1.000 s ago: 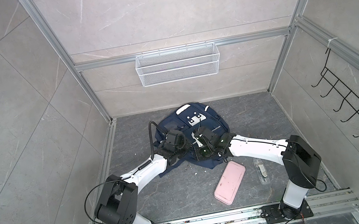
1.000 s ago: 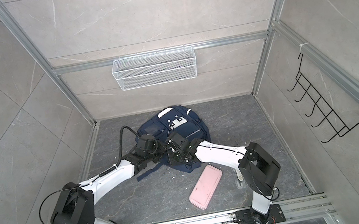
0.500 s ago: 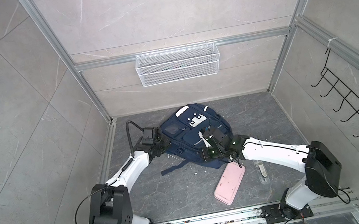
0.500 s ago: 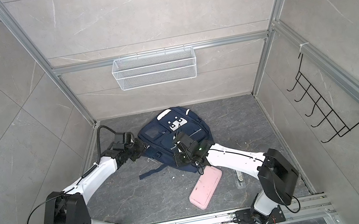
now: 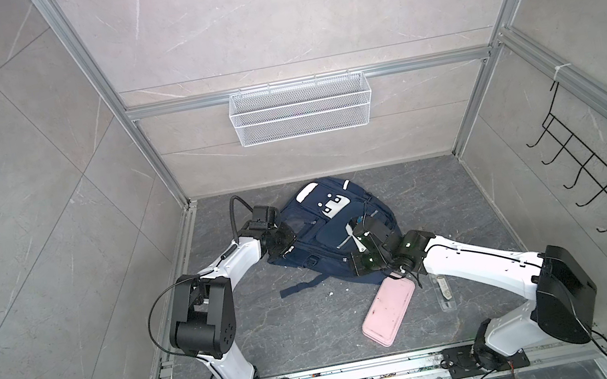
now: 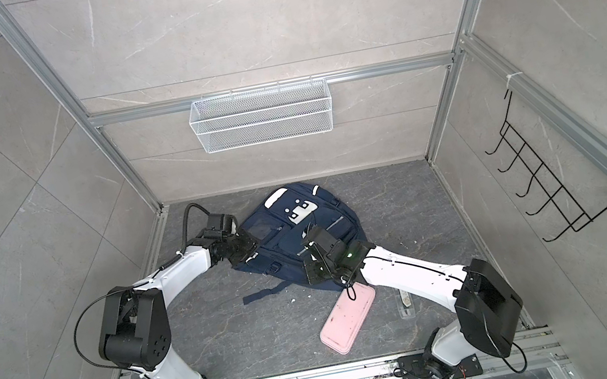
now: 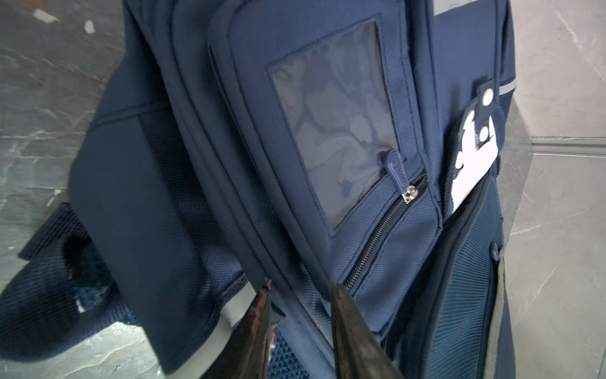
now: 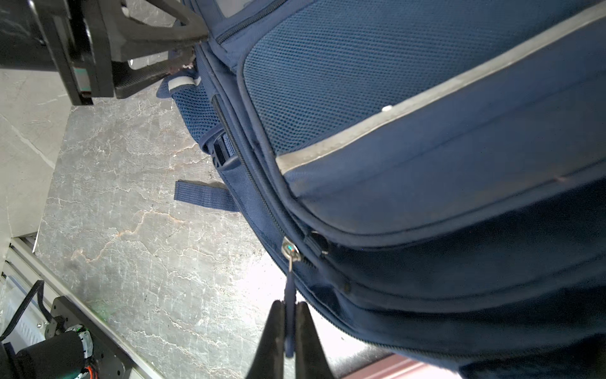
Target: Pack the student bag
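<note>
A dark grey, marble-patterned worktop [image 5: 276,330] fills the floor of a tiled booth. The navy student bag [image 5: 326,233] lies front-up toward the back edge, about midway between the side edges, as both top views show. At the bag's left edge, the left gripper [image 7: 300,288] has its jaws narrowed on a ridge of piped fabric below the clear window pocket [image 7: 331,137]; the wrist view cuts off everything behind the fingertips. At the bag's front right corner, the right gripper [image 8: 288,305] is clamped tight on a blue zipper pull [image 8: 290,288], the slider sitting on the corner seam. In a top view that corner is hidden beneath the gripper's body. A dark strap [image 5: 302,285] trails from under the bag toward the left. A pink case [image 5: 390,312] lies front right of the bag, its far end partly under the right arm. Beside it lies a small clear packet [image 5: 444,292], its contents too small to make out. A wire basket [image 5: 300,109] hangs on the back wall, a hook rack [image 5: 604,179] on the right wall.
</note>
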Motion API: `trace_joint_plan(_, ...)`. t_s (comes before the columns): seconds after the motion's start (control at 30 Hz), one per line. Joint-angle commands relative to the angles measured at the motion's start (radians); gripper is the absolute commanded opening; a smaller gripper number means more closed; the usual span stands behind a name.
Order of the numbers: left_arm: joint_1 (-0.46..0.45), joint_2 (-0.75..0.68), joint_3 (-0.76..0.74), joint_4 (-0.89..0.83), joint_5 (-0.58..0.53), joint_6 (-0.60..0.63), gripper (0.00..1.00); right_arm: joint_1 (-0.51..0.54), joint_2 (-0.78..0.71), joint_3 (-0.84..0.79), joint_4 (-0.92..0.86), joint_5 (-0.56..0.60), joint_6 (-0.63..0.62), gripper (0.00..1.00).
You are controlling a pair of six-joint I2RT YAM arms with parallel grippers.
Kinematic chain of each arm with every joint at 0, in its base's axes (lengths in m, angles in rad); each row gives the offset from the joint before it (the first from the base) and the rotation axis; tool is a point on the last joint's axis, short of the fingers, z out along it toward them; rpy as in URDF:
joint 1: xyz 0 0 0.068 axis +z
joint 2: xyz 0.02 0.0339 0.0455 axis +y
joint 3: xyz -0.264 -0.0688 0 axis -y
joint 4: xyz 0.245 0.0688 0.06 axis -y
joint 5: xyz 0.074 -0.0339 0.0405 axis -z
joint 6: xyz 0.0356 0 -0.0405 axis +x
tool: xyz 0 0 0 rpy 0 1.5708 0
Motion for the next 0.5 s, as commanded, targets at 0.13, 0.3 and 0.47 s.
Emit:
trace_joint_plan(0.13, 0.0, -0.013, -0.039, 0.027, 0.038, 0.007, 0.33, -0.008, -0.015, 0.02, -0.032, 0.009, -0.024, 0.0)
trace_joint_plan(0.3, 0.0, 0.002, -0.05, 0.052, 0.042, 0.001, 0.3, -0.008, -0.002, 0.026, -0.024, -0.007, -0.024, 0.0)
trace_joint_plan(0.47, 0.0, 0.016, -0.057, 0.083, 0.052, -0.02, 0.11, -0.006, 0.027, 0.042, -0.014, -0.032, -0.021, 0.0)
